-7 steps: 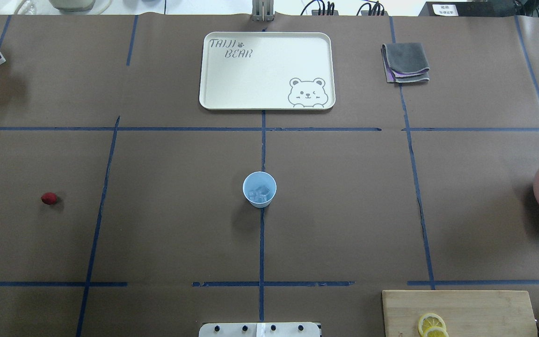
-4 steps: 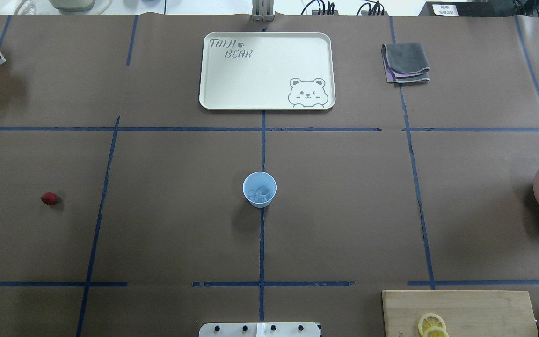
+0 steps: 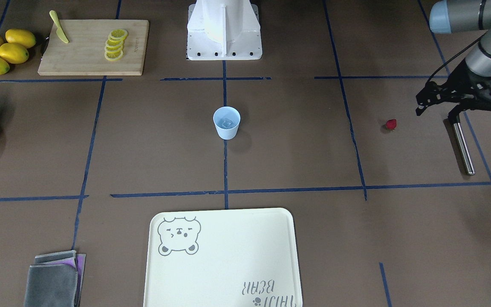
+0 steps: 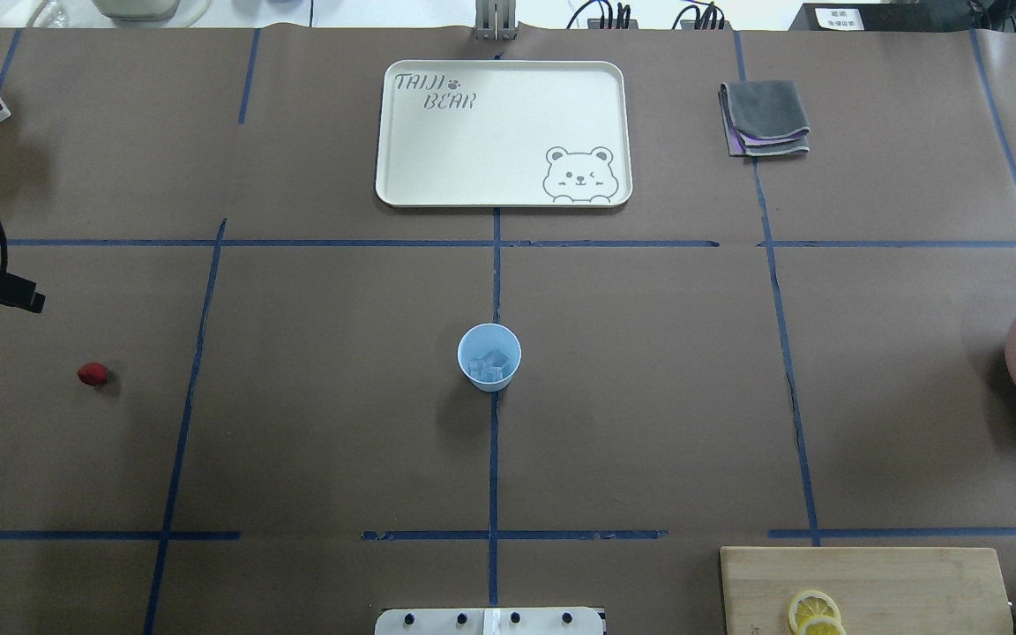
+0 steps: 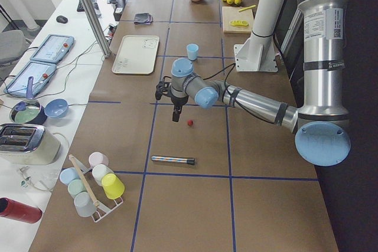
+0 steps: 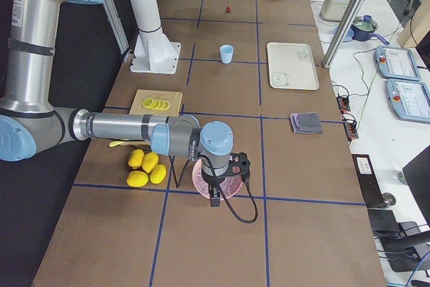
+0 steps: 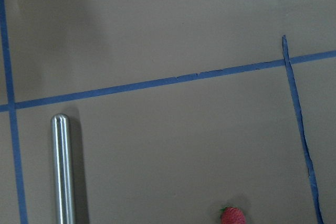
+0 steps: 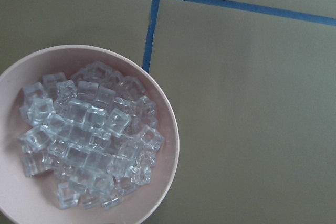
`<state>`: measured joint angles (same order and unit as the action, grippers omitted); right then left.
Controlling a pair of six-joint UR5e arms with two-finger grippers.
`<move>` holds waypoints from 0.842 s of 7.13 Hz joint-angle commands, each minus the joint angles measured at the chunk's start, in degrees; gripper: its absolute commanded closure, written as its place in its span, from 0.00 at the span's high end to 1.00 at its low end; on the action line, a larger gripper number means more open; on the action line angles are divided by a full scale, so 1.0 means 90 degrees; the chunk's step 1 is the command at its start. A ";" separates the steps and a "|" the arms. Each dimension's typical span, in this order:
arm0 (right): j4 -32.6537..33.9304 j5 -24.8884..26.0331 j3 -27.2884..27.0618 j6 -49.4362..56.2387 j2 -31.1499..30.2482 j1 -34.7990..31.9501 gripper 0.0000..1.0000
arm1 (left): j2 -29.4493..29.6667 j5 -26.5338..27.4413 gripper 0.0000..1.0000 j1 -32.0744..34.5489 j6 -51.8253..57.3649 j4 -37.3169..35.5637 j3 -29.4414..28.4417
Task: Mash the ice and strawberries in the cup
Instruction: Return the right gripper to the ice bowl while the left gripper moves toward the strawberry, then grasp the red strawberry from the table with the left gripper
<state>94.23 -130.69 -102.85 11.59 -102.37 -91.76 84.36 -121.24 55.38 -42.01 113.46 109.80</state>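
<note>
**A:** Where are the task's things sitting right now?

**B:** The cup is standing upright in the middle of the counter, with ice lying in its bottom. The strawberry is lying on the bare counter, well apart from the cup on the robot's left.

**A:** And what are the grippers doing?

**B:** The left gripper is hovering above the counter near the strawberry, over the robot-side end of a metal rod. Its jaws are looking spread apart and are carrying nothing. The right gripper is hanging over the pink bowl of spare cubes. It is open.

**A:** So which step is happening?

**B:** I am reading it as the left arm going for the berry. To do that well, it should be centring over the berry, coming straight down with the jaws straddling it, and closing softly. The fruit is small and is probably bruising or rolling easily. Then it is carrying the berry across and releasing it low over the cup's mouth.

**A:** Is anything getting in the way?

**B:** The rod is lying close beside the berry, so a sloppy descent is risking a knock. The tray, cloth, cutting board and lemons are sitting well away from the path to the cup.
</note>
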 commanded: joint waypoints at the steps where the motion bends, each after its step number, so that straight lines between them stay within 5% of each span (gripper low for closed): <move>1: -0.0001 0.0010 0.0002 0.0001 -0.0002 0.0000 0.99 | -0.0037 0.0646 1.00 -0.0868 -0.0790 0.0333 -0.0139; 6: -0.0001 0.0010 -0.0008 0.0010 -0.0051 0.0000 0.99 | 0.0051 0.0629 1.00 -0.1221 -0.0820 0.1339 -0.1115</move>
<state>94.22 -130.61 -102.91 11.62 -102.75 -91.76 84.79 -115.29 44.97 -49.36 124.96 100.86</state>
